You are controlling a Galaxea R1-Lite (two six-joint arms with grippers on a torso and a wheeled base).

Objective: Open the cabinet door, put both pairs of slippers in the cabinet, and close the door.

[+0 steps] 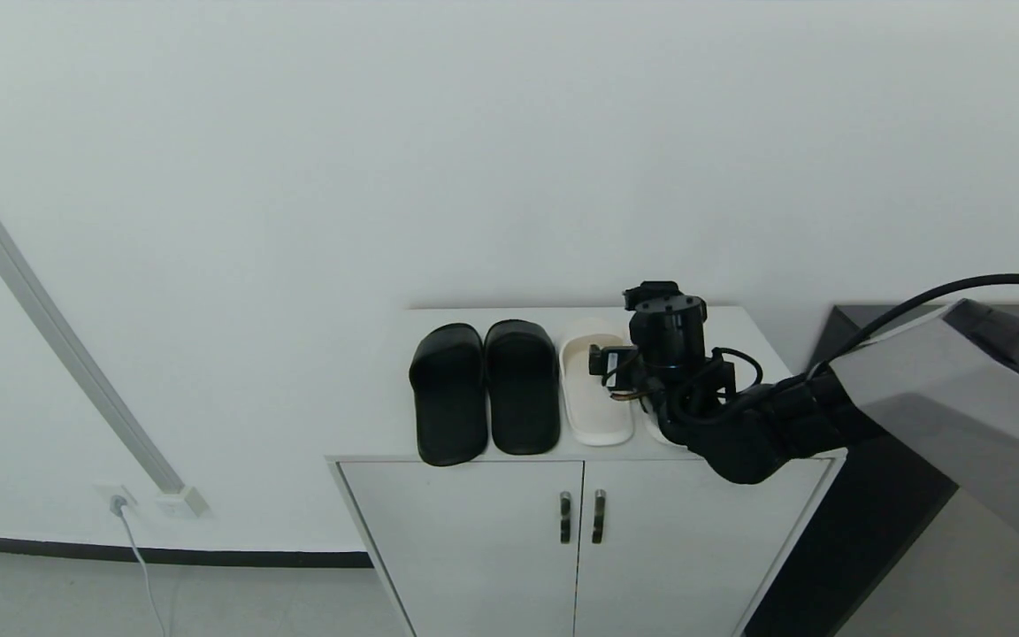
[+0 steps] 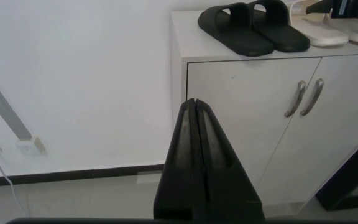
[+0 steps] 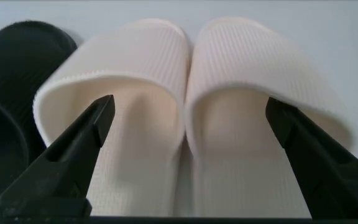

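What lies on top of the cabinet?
A black pair and a white pair of slippers. The open right claw sits over the white pair, hiding most of one slipper.

Cabinet stands against the wall, handles side by side at the centre seam. On its top, two pairs of slippers sit in one row, toes to the wall. Left pair lies just beside right pair. Right gripper is over the right pair, one finger at each slipper. Left gripper is low, before the left door. Wall socket is well left, near the floor.
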